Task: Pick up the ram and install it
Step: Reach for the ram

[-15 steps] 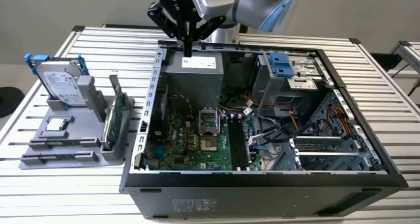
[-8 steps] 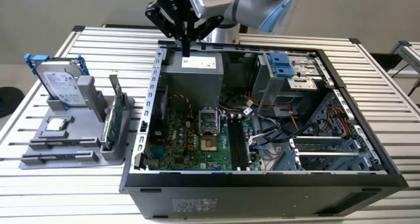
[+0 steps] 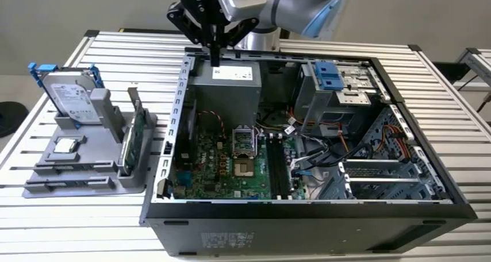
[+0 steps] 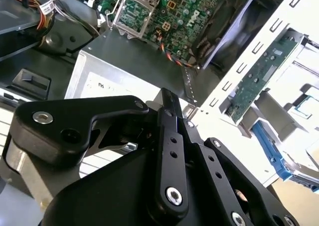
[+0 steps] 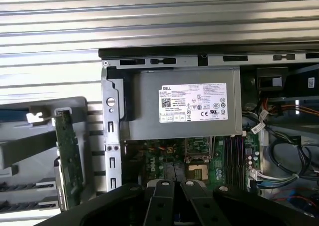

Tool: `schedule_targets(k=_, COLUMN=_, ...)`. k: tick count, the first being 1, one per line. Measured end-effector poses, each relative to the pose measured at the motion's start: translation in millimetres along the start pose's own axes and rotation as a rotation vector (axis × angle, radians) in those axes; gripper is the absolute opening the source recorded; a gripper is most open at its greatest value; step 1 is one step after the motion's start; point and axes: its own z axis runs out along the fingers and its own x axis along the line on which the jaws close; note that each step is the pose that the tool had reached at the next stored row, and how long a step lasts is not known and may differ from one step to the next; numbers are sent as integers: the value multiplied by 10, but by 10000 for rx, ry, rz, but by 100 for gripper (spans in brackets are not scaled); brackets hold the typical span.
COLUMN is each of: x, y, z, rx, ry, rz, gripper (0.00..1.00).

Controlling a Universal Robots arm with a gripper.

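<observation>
The fingers (image 4: pixel 168 151) are closed and empty, over the power supply (image 3: pixel 226 92) — well apart from the memory slots (image 3: pixel 276 171) on the board below.

- The arm (image 3: pixel 303 12), silver with light blue joint caps, is seen entering from the top of the exterior view.
- The wrist (image 3: pixel 239 0) is bent so that the black gripper (image 3: pixel 217 61) is pointed straight down.
- The fingers (image 3: pixel 217 46) are drawn together into one narrow prong, with no gap seen between their tips.
- In the second wrist view, the black finger links (image 4: pixel 170 151) are seen converging toward one closed tip.
- In the first wrist view, two of these links (image 5: pixel 162 198) are shown side by side.
</observation>
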Motion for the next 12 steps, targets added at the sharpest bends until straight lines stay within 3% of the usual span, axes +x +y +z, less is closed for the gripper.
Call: schedule_targets(k=12, x=49, y=-3, z=-1, rx=1, ry=0, rz=1, gripper=0)
